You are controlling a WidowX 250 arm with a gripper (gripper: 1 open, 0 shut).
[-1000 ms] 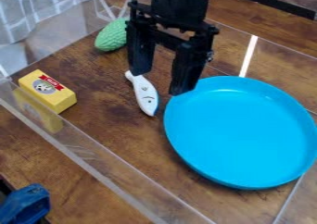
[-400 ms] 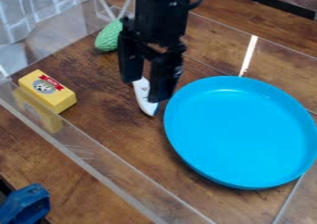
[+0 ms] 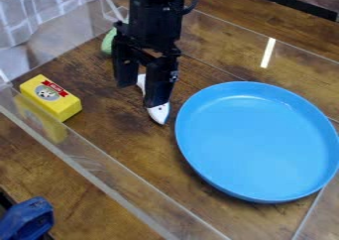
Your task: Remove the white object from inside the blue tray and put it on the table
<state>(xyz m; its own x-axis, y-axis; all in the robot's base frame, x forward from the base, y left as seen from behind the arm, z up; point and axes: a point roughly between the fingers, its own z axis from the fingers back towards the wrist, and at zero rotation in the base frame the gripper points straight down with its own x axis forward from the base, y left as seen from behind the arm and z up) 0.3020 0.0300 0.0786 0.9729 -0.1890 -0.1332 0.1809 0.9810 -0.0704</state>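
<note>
The gripper [image 3: 142,80] pointed straight down over the worktop [image 3: 79,175], jaws spread wide and holding nothing. One finger [image 3: 125,67] stood on the side toward the yellow box, the other on the side toward the tray.

The white object [image 3: 158,111] lay on the dark wood, directly below the gripper and partly hidden by the nearer finger; only its pointed lower end with small dark marks showed clearly. Contact between the fingers and the piece could not be confirmed from this angle, though the fingertips appeared to straddle it closely.

The blue tray [image 3: 199,155] sat to the right of the gripper and toward the camera, its rim near the white object but apart from it. The tray's interior held nothing. The white object was thus outside the tray, on the worktop.

A green oval toy [image 3: 109,41] lay behind the gripper, mostly occluded by the arm. A yellow box [image 3: 48,97] rested to the left of the gripper, well apart, by the clear acrylic edging [image 3: 133,189]. A blue item [image 3: 27,220] showed at the lower left corner, beyond the edging.
</note>
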